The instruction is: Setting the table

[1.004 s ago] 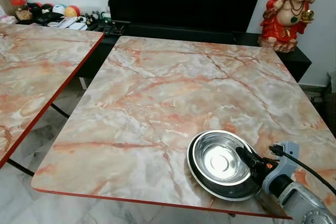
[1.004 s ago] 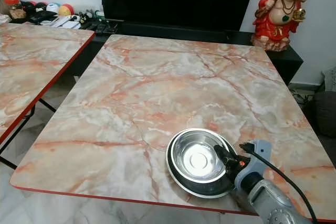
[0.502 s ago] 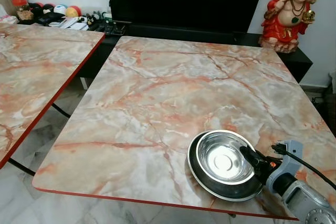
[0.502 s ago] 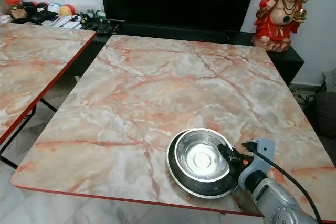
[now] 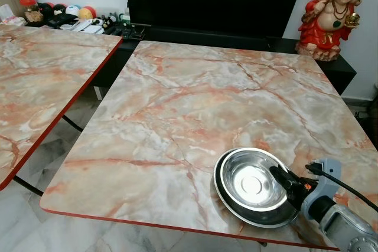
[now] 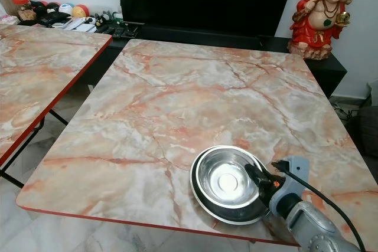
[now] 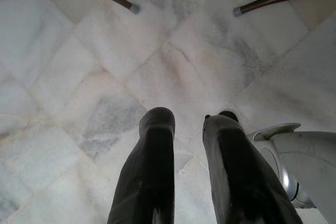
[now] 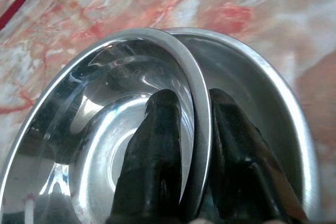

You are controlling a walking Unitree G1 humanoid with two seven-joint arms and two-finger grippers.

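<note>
On table's (image 5: 177, 116) near-right corner | right gripper (image 8: 190, 129) pinching steel bowl's (image 5: 251, 182) rim

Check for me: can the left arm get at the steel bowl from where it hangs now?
Probably not as things stand. The left gripper hangs low, pointing at the floor, while the steel bowl sits near the table's front right corner, its rim already pinched by the right gripper.
</note>
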